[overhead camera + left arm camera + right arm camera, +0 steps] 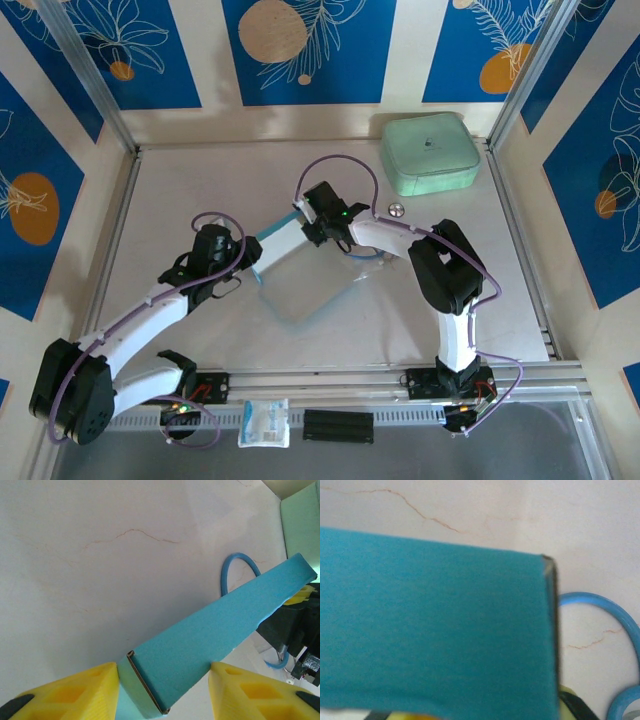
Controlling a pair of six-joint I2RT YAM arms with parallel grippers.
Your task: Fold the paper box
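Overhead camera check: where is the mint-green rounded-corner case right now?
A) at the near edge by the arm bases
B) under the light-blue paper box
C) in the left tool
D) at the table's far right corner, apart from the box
D: the mint-green rounded-corner case sits at the far right corner of the pale table, apart from the light-blue paper box in the middle.
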